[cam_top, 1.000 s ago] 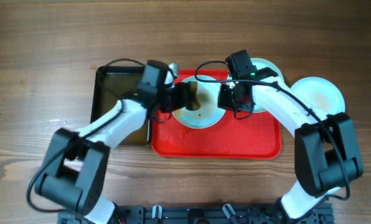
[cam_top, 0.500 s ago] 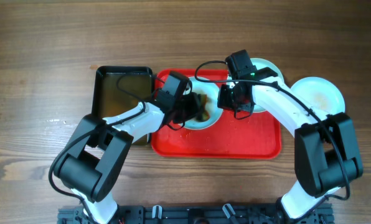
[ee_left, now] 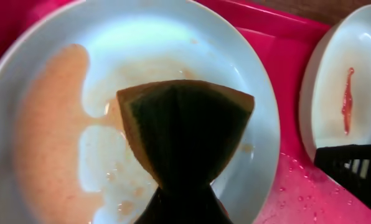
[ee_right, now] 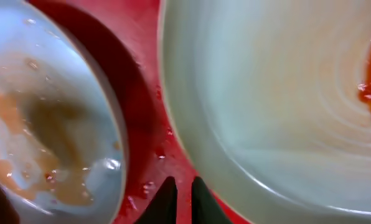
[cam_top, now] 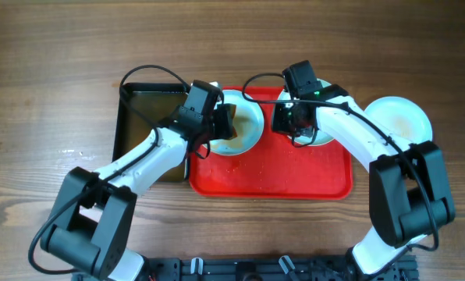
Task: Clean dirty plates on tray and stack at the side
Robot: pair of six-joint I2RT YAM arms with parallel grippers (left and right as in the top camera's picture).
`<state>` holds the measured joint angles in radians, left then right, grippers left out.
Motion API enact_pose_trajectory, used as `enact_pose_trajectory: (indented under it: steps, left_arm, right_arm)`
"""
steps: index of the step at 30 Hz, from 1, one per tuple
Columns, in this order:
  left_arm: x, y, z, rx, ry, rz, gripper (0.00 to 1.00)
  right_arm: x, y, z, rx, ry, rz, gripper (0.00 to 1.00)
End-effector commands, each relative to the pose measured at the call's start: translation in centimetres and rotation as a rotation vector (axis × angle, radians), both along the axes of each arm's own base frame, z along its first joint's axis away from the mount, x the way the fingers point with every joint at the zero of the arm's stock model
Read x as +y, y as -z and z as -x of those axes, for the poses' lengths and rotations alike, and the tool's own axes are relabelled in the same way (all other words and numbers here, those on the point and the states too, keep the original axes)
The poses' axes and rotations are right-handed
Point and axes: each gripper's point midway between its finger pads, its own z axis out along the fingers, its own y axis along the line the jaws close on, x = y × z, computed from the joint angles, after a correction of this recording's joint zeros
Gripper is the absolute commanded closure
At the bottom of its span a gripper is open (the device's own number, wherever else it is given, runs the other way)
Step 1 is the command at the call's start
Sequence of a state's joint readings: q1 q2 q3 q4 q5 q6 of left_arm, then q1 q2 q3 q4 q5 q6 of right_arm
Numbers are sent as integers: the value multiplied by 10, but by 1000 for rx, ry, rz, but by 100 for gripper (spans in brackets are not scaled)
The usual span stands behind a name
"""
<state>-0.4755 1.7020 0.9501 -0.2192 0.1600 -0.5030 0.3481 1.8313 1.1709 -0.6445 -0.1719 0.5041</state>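
Note:
A pale plate (cam_top: 246, 125) with smeared orange-brown water lies at the left of the red tray (cam_top: 271, 176). My left gripper (cam_top: 221, 125) is shut on a green-and-yellow sponge (ee_left: 185, 130) and presses it on this plate (ee_left: 48, 124). A second plate (cam_top: 338, 87) with a red sauce smear (ee_left: 347, 93) lies at the tray's right, partly under my right arm. My right gripper (cam_top: 291, 125) is slightly open and empty; its fingertips (ee_right: 178, 199) are low over the tray between the two plates (ee_right: 48, 124) (ee_right: 266, 93). A third plate (cam_top: 404, 117) with yellowish residue lies on the table, right of the tray.
A black bin (cam_top: 143, 117) with brownish water stands against the tray's left side. The wooden table (cam_top: 61, 62) surrounds everything. Water drops lie on the tray base (ee_left: 297, 193).
My left gripper has swept the sponge over the left plate, first toward the front right, then back to the left. The plate has shifted a little up-left. The right arm has not moved.

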Motion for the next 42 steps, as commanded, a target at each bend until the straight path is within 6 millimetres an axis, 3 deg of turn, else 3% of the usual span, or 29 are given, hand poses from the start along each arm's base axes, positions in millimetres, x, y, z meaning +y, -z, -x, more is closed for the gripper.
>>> enact_pose_trajectory:
  steps: [1, 6, 11, 18, 20, 24, 29, 31, 33, 36, 37, 38, 42]
  left_arm:
    - [4, -9, -4, -42, 3, -16, 96]
    - [-12, 3, 8, 14, 51, 12, 96]
    - [-23, 26, 18, 69, 67, 0, 96]
    - [-21, 37, 19, 85, 62, -21, 96]
    - [-14, 40, 18, 82, 41, -59, 96]
    - [2, 47, 23, 107, 9, -137, 96]
    - [14, 51, 24, 110, -19, -197, 96]
    - [24, 45, 19, 77, -51, -239, 96]
    - [29, 20, 9, 19, -80, -206, 96]
    - [41, -1, 1, -19, -120, -181, 95]
    - [46, -5, -1, -21, -134, -179, 95]
    - [54, -7, -1, -17, -152, -181, 95]
    - [76, -7, -5, 7, -194, -188, 96]
  right_arm:
    - [16, 2, 0, 4, -57, -77, 89]
    - [20, 0, -5, -20, -60, -93, 82]
    - [25, 10, -4, -8, -74, -89, 76]
    - [43, 28, -3, 19, -62, -121, 76]
    - [44, 28, -5, 12, -60, -124, 77]
    - [39, 30, -7, 15, -13, -103, 91]
    - [29, 34, -1, 44, 17, -51, 96]
    - [20, 37, 3, 58, 28, -7, 96]
    - [20, 37, 3, 57, 26, -7, 96]
    - [21, 37, 2, 54, 25, -9, 94]
    - [21, 37, 1, 50, 25, -10, 89]
    - [22, 36, -1, 41, 22, -14, 76]
    - [24, 35, -5, 23, 17, -20, 77]
